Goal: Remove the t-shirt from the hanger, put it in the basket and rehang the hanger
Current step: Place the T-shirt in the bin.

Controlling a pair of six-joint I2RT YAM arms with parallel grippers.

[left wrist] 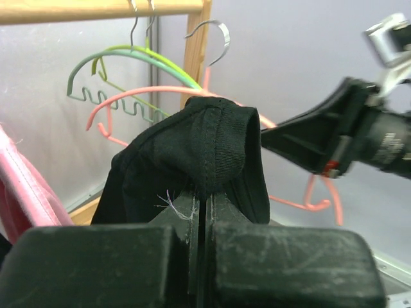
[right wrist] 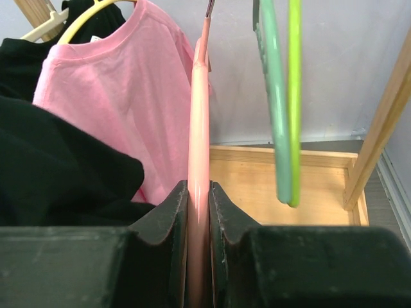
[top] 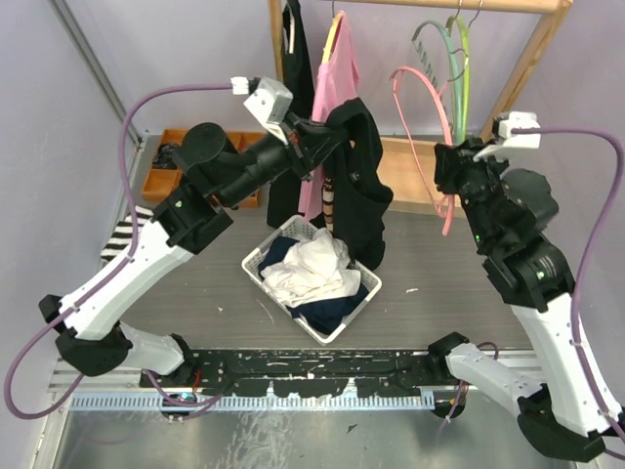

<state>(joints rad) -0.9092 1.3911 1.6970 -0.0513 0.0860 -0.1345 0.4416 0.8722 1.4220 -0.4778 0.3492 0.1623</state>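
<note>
My left gripper point(top: 327, 132) is shut on a fold of the black t-shirt point(top: 356, 186), which hangs from it above the basket. In the left wrist view the bunched fabric point(left wrist: 205, 147) sits just above my closed fingers point(left wrist: 186, 208). My right gripper point(top: 451, 171) is shut on the pink hanger point(top: 425, 107), whose hook is off the rail. The right wrist view shows the hanger's bar point(right wrist: 198, 115) pinched between the jaws, with the black t-shirt point(right wrist: 58, 167) to the left. In the top view the shirt looks clear of the hanger's left end.
A white basket point(top: 256, 262) of clothes sits below the shirt. The wooden rack point(top: 532, 59) carries green hangers point(top: 454, 54), a pink t-shirt point(top: 332, 78) on a yellow hanger and a dark garment point(top: 293, 39). An orange bin point(top: 161, 181) and a striped cloth point(top: 122, 239) lie at the left.
</note>
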